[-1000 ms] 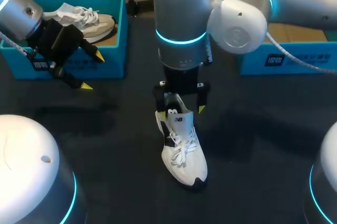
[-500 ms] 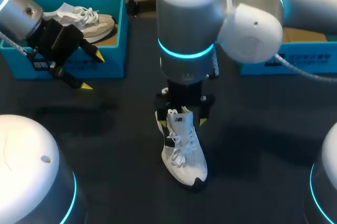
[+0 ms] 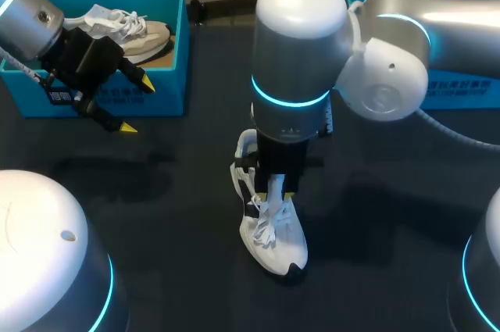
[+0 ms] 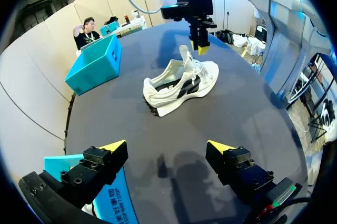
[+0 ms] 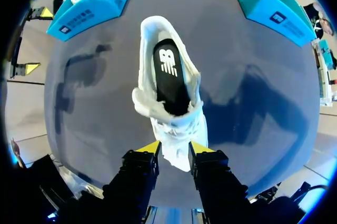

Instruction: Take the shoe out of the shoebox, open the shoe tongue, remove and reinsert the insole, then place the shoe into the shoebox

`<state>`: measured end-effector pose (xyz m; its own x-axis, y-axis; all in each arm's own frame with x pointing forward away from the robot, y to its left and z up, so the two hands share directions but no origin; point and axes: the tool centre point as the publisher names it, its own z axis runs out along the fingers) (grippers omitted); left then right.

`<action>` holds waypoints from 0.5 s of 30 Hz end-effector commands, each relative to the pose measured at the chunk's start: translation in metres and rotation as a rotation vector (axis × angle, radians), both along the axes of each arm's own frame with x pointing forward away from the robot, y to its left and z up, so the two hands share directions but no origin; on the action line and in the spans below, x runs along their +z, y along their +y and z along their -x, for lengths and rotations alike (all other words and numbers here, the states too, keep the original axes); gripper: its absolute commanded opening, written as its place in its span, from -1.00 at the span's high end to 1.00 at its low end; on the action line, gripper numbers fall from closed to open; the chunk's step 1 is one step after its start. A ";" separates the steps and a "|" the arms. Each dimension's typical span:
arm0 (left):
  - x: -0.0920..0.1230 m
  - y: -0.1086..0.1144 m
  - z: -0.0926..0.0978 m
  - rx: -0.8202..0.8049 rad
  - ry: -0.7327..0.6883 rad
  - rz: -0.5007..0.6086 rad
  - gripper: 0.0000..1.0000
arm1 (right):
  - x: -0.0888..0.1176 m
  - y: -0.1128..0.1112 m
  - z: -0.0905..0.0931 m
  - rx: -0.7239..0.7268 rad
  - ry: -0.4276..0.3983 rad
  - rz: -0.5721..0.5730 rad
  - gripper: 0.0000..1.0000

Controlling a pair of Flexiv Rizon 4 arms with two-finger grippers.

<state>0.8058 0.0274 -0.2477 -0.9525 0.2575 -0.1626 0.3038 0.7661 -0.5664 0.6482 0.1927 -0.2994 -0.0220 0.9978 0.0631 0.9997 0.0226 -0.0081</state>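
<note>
A white shoe (image 3: 273, 234) with black side marks stands on the dark table, toe toward the front. My right gripper (image 3: 272, 185) reaches down onto it from above. In the right wrist view the right gripper (image 5: 175, 148) has both yellow-tipped fingers pressed on the white shoe tongue (image 5: 176, 153) from two sides. Ahead of them the black insole (image 5: 168, 71) lies inside the shoe (image 5: 168, 92). My left gripper (image 3: 125, 105) hangs open and holds nothing, in front of the left blue shoebox (image 3: 168, 74). The left wrist view shows its gripper (image 4: 167, 147) well short of the shoe (image 4: 181, 84).
The left shoebox holds another pale shoe (image 3: 133, 31) with paper. A second blue box (image 3: 461, 90) stands at the back right behind my right arm. White robot bases (image 3: 47, 254) flank the table's front corners.
My right arm has moved forward and down over the shoe. Its fingers, wide apart around the tongue a second ago, have closed in on it. The left arm has kept still.
</note>
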 end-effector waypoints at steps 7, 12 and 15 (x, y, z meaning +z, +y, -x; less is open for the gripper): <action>0.000 0.000 0.001 0.001 -0.001 -0.003 -1.00 | -0.012 0.005 -0.031 0.083 0.014 -0.042 0.31; 0.000 0.000 0.001 0.001 -0.001 -0.003 -1.00 | -0.020 0.009 -0.049 0.133 0.015 -0.059 0.39; 0.000 0.000 0.001 0.001 -0.001 -0.003 -1.00 | -0.025 0.010 -0.055 0.153 0.022 -0.065 0.44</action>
